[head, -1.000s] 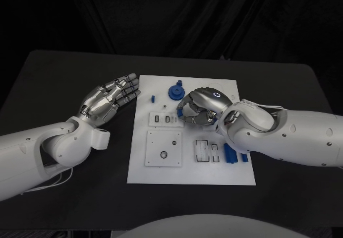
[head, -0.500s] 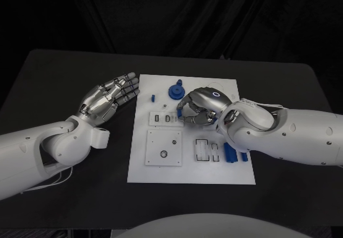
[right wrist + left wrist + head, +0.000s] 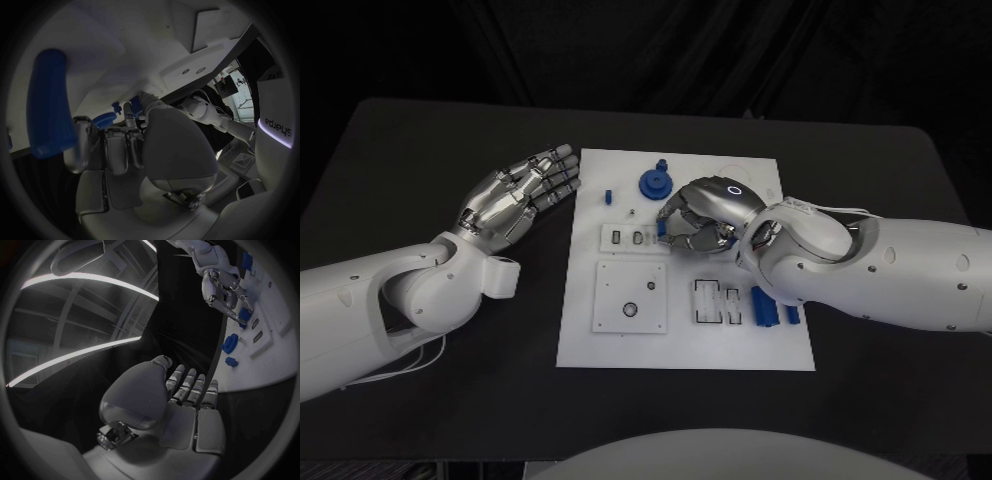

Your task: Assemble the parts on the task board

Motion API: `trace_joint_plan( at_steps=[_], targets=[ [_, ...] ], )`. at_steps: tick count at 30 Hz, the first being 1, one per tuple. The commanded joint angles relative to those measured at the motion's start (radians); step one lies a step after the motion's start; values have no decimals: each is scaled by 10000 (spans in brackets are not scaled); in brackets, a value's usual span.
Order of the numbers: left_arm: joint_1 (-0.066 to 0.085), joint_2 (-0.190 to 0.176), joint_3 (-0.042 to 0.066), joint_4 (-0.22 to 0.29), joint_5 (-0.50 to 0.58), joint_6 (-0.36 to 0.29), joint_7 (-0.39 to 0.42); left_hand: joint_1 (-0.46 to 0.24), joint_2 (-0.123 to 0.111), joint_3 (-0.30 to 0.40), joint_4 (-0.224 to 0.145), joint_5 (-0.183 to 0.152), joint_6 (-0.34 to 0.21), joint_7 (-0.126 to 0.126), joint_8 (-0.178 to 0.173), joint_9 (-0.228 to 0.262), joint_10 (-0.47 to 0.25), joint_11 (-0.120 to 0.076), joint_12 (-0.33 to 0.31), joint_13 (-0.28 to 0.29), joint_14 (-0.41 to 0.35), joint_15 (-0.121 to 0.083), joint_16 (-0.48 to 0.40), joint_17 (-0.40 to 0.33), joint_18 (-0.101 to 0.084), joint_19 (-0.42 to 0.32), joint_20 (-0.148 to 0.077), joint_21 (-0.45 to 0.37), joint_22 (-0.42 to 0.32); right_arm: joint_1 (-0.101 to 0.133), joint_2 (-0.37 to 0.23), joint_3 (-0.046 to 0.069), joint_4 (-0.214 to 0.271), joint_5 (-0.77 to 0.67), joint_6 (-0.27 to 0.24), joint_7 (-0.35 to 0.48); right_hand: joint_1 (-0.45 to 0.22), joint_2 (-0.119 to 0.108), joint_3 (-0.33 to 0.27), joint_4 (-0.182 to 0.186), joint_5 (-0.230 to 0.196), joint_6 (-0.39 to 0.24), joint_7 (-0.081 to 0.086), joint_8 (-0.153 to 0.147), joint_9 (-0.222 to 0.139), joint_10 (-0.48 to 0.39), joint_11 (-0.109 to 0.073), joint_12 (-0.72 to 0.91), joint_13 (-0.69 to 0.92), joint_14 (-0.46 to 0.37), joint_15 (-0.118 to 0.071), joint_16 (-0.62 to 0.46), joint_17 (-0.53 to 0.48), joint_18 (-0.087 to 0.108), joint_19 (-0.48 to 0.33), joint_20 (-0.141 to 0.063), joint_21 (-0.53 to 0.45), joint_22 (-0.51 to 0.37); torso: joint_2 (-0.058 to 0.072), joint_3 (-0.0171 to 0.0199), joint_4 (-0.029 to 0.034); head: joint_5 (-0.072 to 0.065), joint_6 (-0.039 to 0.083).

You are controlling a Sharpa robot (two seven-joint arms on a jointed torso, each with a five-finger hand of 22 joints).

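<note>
2 hands barely differ from 1 second ago: the right hand [image 3: 697, 222] has crept slightly left over the task board [image 3: 687, 340], fingers curled, grip unclear, while the left hand [image 3: 516, 200] stays open beside it, blue parts [image 3: 764, 308] unassembled.

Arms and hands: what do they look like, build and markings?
Both arms have smooth white shells with rounded joints. The left hand and right hand are silver metal with segmented fingers. A glowing ring marks the back of the right hand. Thin white cables run along the right wrist and under the left arm.
</note>
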Motion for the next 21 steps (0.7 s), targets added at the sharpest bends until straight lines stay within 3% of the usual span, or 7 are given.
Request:
trace_joint_plan(
  at_steps=[1, 5, 7, 12, 21],
  targets=[
    [-23, 9, 5, -1, -5, 180, 1021, -67, -34, 70, 6, 1, 28, 166, 64, 11, -1, 37, 42, 13, 1, 51, 45, 15, -104, 4, 26, -61, -11, -38, 3, -10, -24, -70, 198, -30, -173, -21, -92, 11, -182, -168, 9, -96, -24, 885, 27, -67, 2492, 896, 73, -75, 2275, 72, -82, 19, -83, 1904, 1, -2, 1, -13, -10],
    [-24, 19, 5, -15, -4, 190, 1006, -67, -34, 70, 6, 1, 28, 166, 64, 11, -1, 37, 42, 13, 1, 51, 45, 15, -104, 4, 26, -61, -11, -40, -7, -10, -39, -70, 210, 45, -264, -68, -163, 59, -349, -357, 1, -164, -61, 917, 14, -45, 2517, 901, 65, -64, 2287, 71, -80, 17, -85, 1906, -2, -1, 9, -26, -25],
    [-25, 20, 5, -23, -4, 192, 1000, -67, -34, 70, 6, 1, 28, 166, 64, 11, -1, 37, 42, 13, 1, 51, 45, 15, -104, 4, 26, -61, -11, -40, -13, -10, -45, -70, 178, 98, -328, -117, -257, 113, -598, -1021, -68, -199, -245, 933, -43, -33, 2530, 927, 25, -7, 2348, 68, -67, -11, -70, 1915, -1, -3, 12, -35, -22],
    [-28, 21, 5, -57, -4, 195, 997, -67, -34, 70, 6, 1, 28, 166, 64, 11, -1, 37, 42, 13, 1, 51, 45, 15, -104, 4, 26, -61, -11, -41, -32, -10, -53, -69, 48, 303, -455, -262, -470, 342, -1075, -1947, -231, -181, -604, 930, -167, -35, 2529, 941, -70, 26, 2384, 67, -62, -96, -80, 1919, 2, -2, 6, -35, -27],
    [-41, 23, 5, -90, -4, 228, 986, -75, -46, 83, 1, -5, 37, 169, 65, 12, 5, 37, 55, 14, -1, 52, 52, 15, -108, 5, 25, -61, -11, -42, -46, -9, -36, -69, -166, 600, -581, -381, -612, 565, -1364, -2010, -255, -141, -714, 859, -188, -83, 2478, 919, -92, -19, 2342, 82, -101, -123, -163, 1897, 3, -4, 3, -39, -44]
  ],
)
